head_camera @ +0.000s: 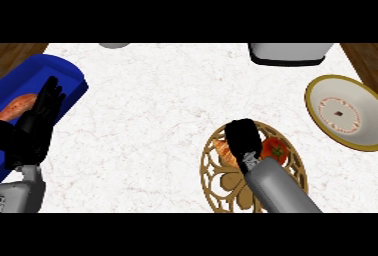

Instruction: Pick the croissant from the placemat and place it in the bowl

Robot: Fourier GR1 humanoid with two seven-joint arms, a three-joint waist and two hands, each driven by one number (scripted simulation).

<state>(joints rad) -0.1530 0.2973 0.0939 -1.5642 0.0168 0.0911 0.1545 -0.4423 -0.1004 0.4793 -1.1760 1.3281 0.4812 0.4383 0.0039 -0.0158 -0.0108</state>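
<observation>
Reaching down over the round tan openwork placemat (221,187), the black right hand (242,137) lies on top of the golden-brown croissant (224,151), whose flaky end shows just left of the hand; whether its fingers are curled round the pastry or merely resting over it cannot be told from this angle. A small red tomato-like piece (275,148) sits on the same placemat, just to the right of the hand. The cream bowl with a gold rim and red ring (344,111) stands on the white marbled bench (162,100), to the upper right and apart from the placemat. At the view's left edge the black left hand (37,125) rests open, fingers straight, over a blue oblong tray (44,75) holding an orange item (16,106). A white appliance with a black base (288,52) sits at the bench's far edge.
</observation>
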